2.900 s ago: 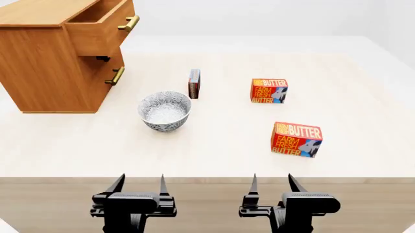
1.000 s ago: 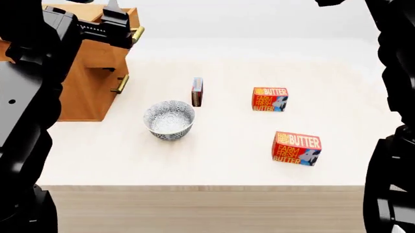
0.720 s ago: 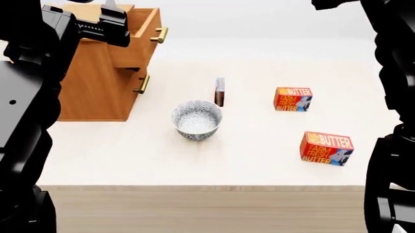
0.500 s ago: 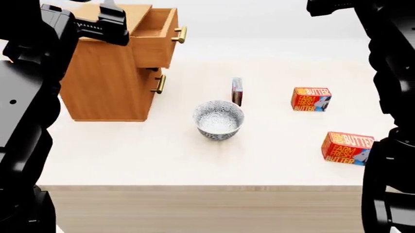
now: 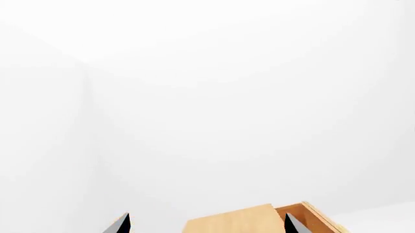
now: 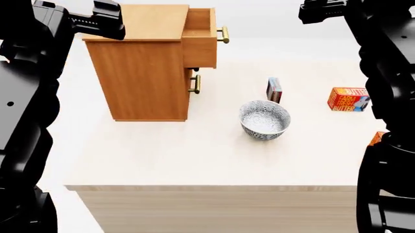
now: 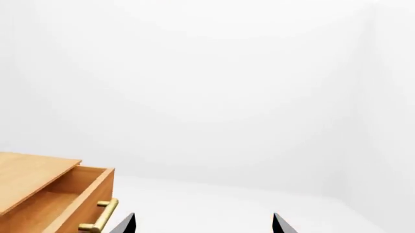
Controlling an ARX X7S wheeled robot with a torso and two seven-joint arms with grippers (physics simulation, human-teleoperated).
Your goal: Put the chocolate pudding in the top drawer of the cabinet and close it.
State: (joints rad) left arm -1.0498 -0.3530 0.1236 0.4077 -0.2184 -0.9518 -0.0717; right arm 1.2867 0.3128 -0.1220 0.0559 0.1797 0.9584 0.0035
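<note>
I see the top drawer (image 6: 199, 38) pulled out, the chocolate pudding (image 6: 273, 90) upright behind the bowl (image 6: 265, 119) — both tools (image 5: 206, 224) (image 7: 202, 224) spread apart, empty.

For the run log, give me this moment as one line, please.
top drawer: open | chocolate pudding: on table beyond bowl, untouched | left gripper: open, empty | right gripper: open, empty | both arms raised

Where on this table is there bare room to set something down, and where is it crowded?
The table is bare along its near edge, in front of the cabinet and bowl. It is tighter by the bowl, where the chocolate pudding stands just behind it, with a butter box further right.
</note>
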